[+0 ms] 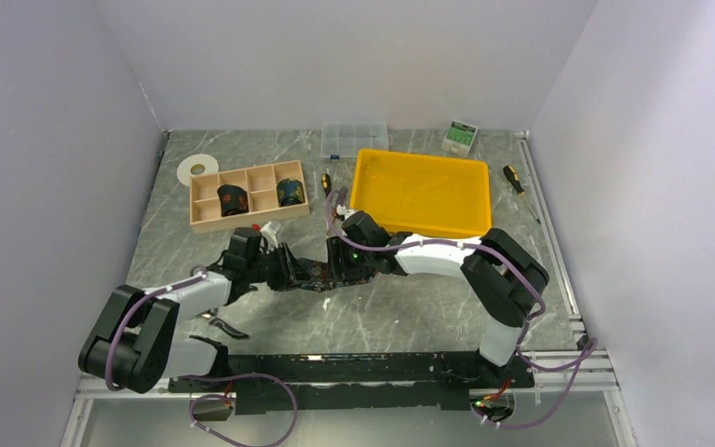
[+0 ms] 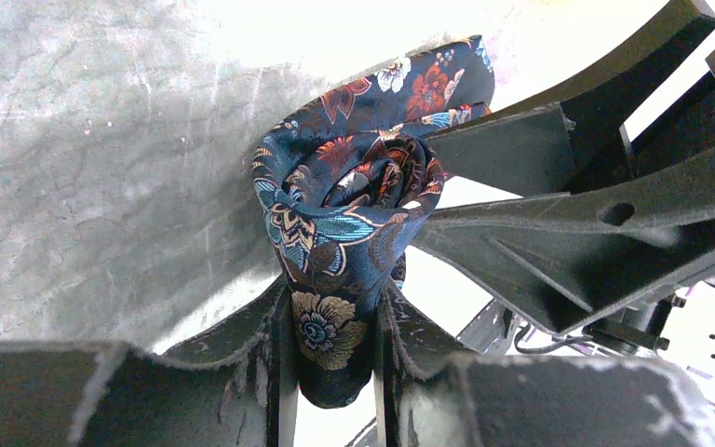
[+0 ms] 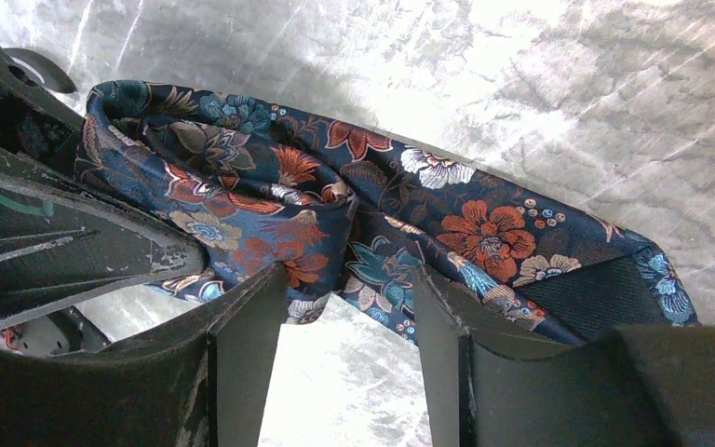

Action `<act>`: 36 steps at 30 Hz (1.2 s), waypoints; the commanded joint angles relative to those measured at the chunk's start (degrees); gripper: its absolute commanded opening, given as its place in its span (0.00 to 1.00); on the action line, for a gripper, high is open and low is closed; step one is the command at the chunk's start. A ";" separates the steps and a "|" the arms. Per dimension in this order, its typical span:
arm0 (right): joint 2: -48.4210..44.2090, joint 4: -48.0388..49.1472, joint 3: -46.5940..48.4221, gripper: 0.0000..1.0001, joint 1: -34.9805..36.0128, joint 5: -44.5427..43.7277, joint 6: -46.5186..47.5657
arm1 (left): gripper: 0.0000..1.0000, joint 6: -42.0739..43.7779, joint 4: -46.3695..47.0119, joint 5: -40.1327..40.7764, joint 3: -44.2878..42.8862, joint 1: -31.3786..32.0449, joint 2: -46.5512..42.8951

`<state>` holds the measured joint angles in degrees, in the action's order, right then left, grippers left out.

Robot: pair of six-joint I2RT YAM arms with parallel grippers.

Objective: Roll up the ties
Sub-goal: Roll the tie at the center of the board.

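A navy floral tie point(image 1: 312, 273) hangs between my two grippers at the middle of the table. In the left wrist view its rolled end point(image 2: 335, 214) forms a coil. My left gripper point(image 2: 335, 289) is shut on the coil's lower part, both fingers pressing the fabric. The right gripper's fingers point(image 2: 512, 149) reach in beside the coil. In the right wrist view the loose, bunched tie point(image 3: 372, 214) lies across the tips of my right gripper point(image 3: 349, 275), which stands open with bare table showing between its fingers. Two rolled ties point(image 1: 233, 198) point(image 1: 289, 193) sit in a wooden divided box point(image 1: 207, 216).
A yellow tray point(image 1: 358, 186) stands behind the right arm, with a clear organizer point(image 1: 355, 139) and a small green-white box point(image 1: 461, 137) at the back. A tape roll point(image 1: 197, 169), two screwdrivers point(image 1: 514, 179) point(image 1: 327, 182) and black-handled pliers point(image 1: 223, 324) lie on the marble table.
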<state>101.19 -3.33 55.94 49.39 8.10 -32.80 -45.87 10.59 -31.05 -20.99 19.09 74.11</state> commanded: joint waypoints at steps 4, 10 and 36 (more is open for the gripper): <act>-8.49 -2.35 -2.31 0.65 -0.56 -2.70 -1.12 | 0.04 5.16 -21.67 9.45 -10.28 0.75 -0.70; -19.90 -4.51 -9.50 0.69 -2.32 -6.70 -0.36 | 0.03 8.99 -41.73 23.98 -23.21 2.97 3.89; -39.02 -3.61 -27.56 0.70 -6.13 -9.62 -1.78 | 0.03 -5.67 -83.55 61.01 -65.45 23.98 38.39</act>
<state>63.92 -9.39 29.02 43.83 -1.04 -34.70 -48.16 -67.99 26.96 -82.63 41.15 109.51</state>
